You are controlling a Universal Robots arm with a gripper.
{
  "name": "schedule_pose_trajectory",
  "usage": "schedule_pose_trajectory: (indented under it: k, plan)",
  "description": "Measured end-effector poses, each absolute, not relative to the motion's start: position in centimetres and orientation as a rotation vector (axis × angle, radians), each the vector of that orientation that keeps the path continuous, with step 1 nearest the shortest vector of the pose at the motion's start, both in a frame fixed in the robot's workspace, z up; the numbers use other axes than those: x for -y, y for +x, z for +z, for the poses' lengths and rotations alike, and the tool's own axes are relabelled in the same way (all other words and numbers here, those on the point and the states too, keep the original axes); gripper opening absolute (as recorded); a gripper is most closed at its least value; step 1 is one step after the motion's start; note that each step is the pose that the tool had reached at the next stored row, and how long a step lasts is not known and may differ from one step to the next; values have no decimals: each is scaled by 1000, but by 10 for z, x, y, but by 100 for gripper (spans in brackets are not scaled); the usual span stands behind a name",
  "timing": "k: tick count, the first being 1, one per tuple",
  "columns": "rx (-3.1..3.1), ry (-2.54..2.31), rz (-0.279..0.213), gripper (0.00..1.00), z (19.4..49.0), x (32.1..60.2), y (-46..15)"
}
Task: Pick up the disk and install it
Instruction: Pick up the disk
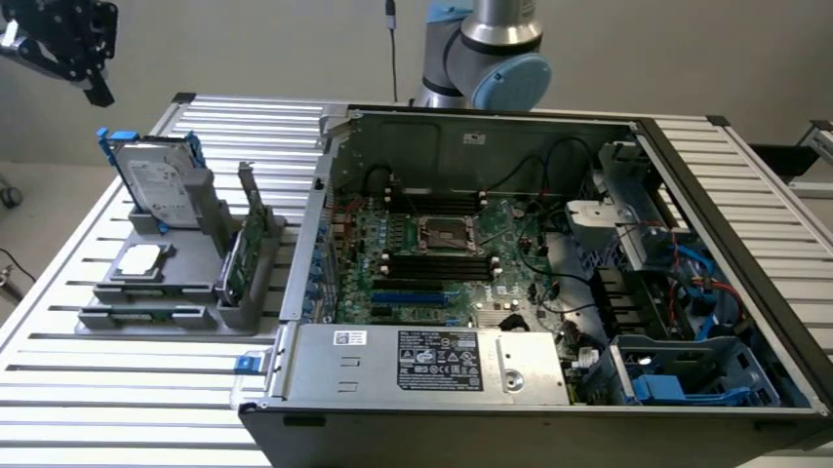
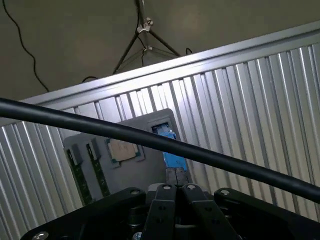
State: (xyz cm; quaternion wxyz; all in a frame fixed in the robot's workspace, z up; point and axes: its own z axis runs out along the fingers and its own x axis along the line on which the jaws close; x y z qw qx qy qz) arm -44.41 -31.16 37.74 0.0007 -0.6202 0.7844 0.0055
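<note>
Presently we count one gripper [image 1: 94, 93], hanging in the air above the far corner of the table [image 1: 117, 390] at the exterior view's left. Its jaws are pressed together on nothing, the two fingers [image 2: 165, 200] meeting in the wrist view. One disk [image 1: 156, 180], silver with a white label and a blue carrier, stands upright on its edge in the rear slot of one grey holder [image 1: 195, 265]. It is well below the gripper and apart from it. In the same holder we list one small square silver chip [image 1: 140, 258], lying flat just in front of the disk, and two thin green circuit cards [image 2: 75, 170] [image 2: 97, 170], side by side. One open computer case [image 1: 456, 127] lies beside the holder toward the exterior view's right. It contains one motherboard [image 1: 443, 234] and one silver power supply [image 1: 430, 361]. One black cable [image 2: 150, 140] crosses the wrist view in front of the holder.
</note>
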Motion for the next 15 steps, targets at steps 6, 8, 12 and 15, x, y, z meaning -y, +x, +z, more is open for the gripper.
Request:
schedule_pose_trajectory:
  k: [6,8,12,15]
  plan:
    - [-2353,-2080,17,11,375,312,-444]
    - [-2316,-2122,17,11,373,312,-444]
    - [-2242,-2199,16,11,367,311,-444]
    - [-2199,-2242,16,11,364,311,-444]
